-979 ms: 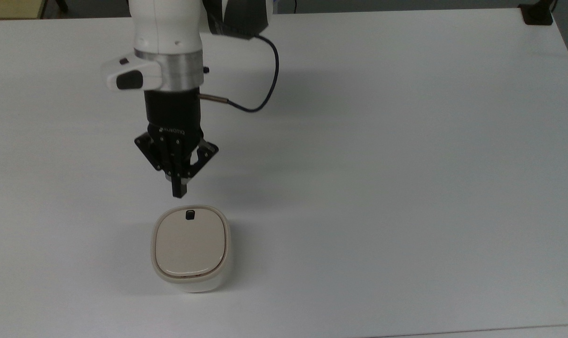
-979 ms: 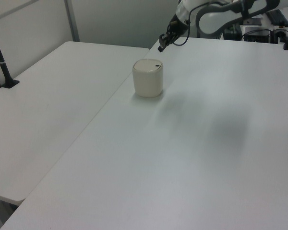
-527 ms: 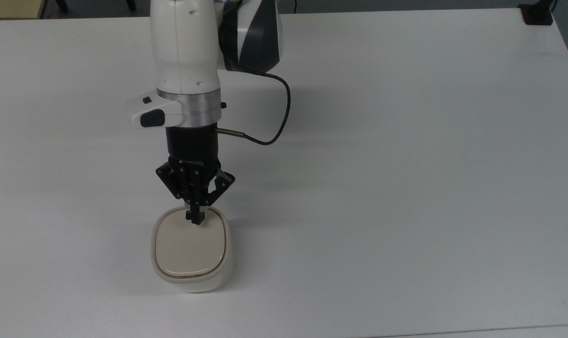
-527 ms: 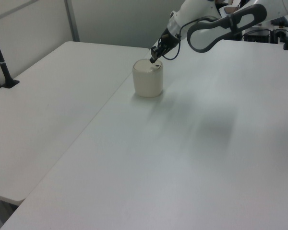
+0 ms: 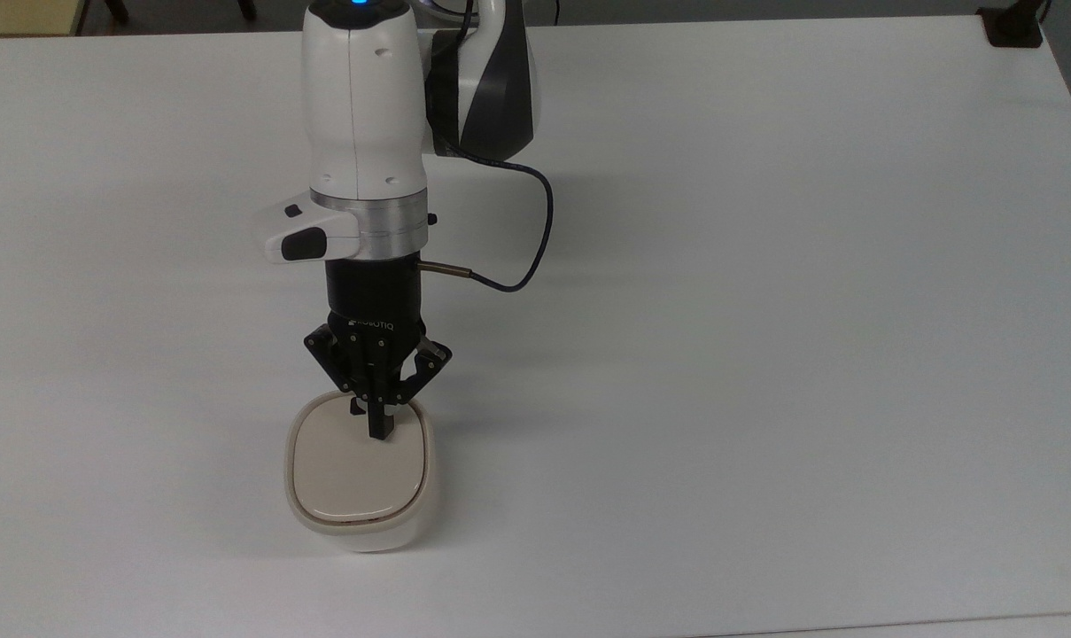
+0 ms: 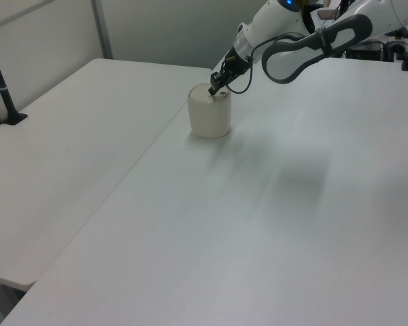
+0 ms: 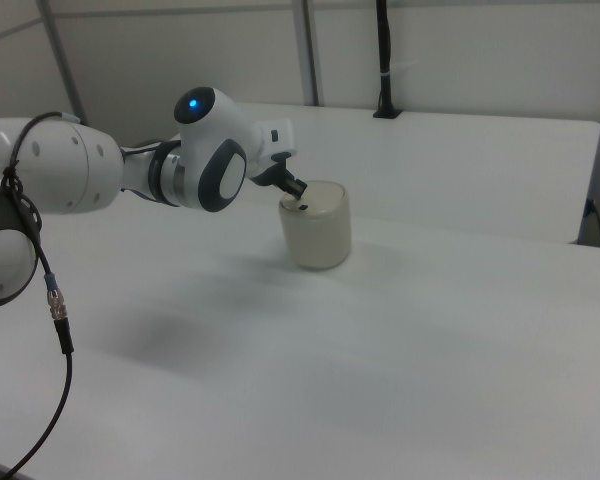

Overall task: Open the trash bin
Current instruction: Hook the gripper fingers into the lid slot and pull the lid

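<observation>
The tool (image 5: 381,429), its fingers pressed together, points down onto the beige lid of the trash bin (image 5: 359,483) on the white tabletop (image 5: 765,354).

The top view is looking steeply down from above, facing the arm (image 5: 367,133), with the closed fingers (image 5: 381,424) sitting left of centre and fairly near. The left view is standing far back over the table (image 6: 224,238), facing the fingers (image 6: 215,84) at its upper middle. The right view is looking from the opposite side, closer in. All three are sharing the bin (image 7: 316,224) under the fingers and the white tabletop around it.
</observation>
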Controlling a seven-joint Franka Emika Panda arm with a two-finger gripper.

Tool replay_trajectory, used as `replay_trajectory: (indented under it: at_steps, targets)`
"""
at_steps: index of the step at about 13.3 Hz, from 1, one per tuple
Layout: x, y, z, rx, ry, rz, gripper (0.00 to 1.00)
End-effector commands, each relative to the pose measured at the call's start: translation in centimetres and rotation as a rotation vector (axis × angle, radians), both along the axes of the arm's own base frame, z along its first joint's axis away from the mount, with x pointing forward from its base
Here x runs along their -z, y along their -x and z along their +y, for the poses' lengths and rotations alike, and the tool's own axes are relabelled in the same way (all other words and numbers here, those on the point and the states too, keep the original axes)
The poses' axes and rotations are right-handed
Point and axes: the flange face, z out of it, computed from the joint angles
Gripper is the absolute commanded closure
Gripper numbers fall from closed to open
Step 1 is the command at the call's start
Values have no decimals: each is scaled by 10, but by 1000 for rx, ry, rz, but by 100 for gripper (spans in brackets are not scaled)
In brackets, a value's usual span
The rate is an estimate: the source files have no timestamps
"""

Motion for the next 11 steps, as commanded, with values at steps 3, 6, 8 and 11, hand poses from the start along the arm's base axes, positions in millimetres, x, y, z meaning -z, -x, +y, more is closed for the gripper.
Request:
replay_trajectory:
  at_steps: [3, 6, 8, 11]
  targets:
    - [11, 2, -3, -12, 49, 10, 100]
    - [11, 3, -6, -8, 51, 14, 100]
    - [14, 4, -5, -12, 54, 18, 100]
    - [30, 9, -5, -26, 80, 51, 100]
